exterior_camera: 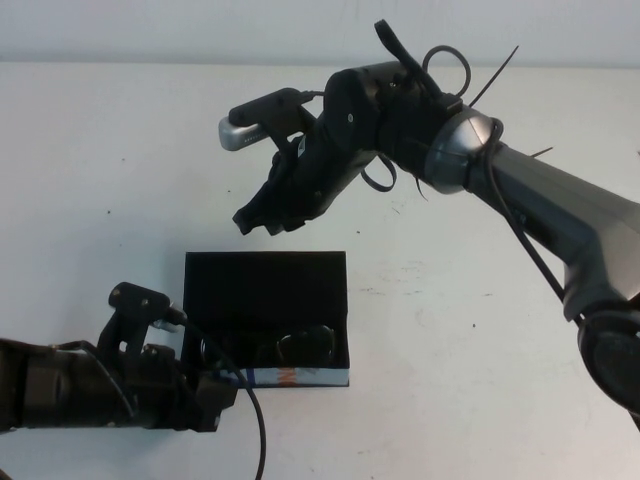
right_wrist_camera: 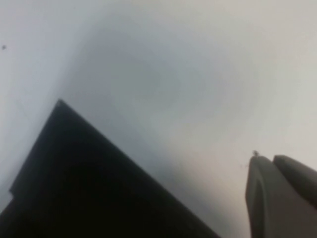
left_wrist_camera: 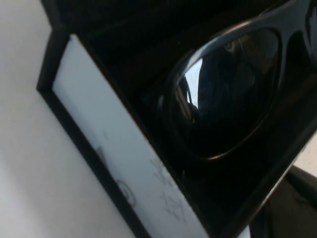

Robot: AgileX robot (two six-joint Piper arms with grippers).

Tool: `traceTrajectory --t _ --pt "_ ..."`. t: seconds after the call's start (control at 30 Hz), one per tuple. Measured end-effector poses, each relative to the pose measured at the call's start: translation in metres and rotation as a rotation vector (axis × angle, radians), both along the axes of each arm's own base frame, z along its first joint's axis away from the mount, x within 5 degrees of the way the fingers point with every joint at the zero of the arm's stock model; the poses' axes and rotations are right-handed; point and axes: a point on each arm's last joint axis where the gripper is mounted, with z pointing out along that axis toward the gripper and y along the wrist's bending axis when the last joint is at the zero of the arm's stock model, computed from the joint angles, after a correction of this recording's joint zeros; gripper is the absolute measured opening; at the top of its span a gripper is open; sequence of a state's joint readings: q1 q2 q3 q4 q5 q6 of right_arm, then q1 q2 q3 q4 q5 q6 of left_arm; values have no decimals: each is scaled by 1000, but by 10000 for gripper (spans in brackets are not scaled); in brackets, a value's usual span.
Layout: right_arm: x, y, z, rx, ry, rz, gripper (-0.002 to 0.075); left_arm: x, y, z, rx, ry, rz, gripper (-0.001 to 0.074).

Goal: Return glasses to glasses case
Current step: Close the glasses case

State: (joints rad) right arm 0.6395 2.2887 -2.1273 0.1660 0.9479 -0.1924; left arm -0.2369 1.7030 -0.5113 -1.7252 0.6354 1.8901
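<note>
The black glasses case (exterior_camera: 262, 278) lies open in the middle of the table, its white printed front edge (exterior_camera: 296, 377) towards me. The dark-framed glasses (exterior_camera: 300, 346) lie inside it, near the front wall. My left gripper (exterior_camera: 216, 386) is at the case's front left corner and looks shut on its front wall. In the left wrist view one lens of the glasses (left_wrist_camera: 228, 89) and the case's white edge (left_wrist_camera: 114, 148) fill the picture, with one finger (left_wrist_camera: 297, 208) outside the wall. My right gripper (exterior_camera: 262, 222) hangs shut and empty above the case's far edge. It also shows in the right wrist view (right_wrist_camera: 272, 163).
The white table (exterior_camera: 480, 320) stretches around the case. The right arm (exterior_camera: 540, 200) reaches in from the right, over the table's back half. A corner of the case (right_wrist_camera: 74, 188) shows dark in the right wrist view.
</note>
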Motion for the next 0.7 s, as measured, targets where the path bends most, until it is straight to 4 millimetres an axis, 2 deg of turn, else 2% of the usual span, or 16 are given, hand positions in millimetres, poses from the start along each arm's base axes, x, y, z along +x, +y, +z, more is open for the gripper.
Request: traceTrajectory --t 0.27,0.53,0.7 --pt "1 5 -3 8 22 36 -11 0 0 0 -2 0 -1 0" --pt "4 6 -27 -28 73 39 -11 0 0 0 -1 -1 -3 0" --pt "2 6 -26 -23 96 60 -12 0 0 0 -4 -1 -6 0"
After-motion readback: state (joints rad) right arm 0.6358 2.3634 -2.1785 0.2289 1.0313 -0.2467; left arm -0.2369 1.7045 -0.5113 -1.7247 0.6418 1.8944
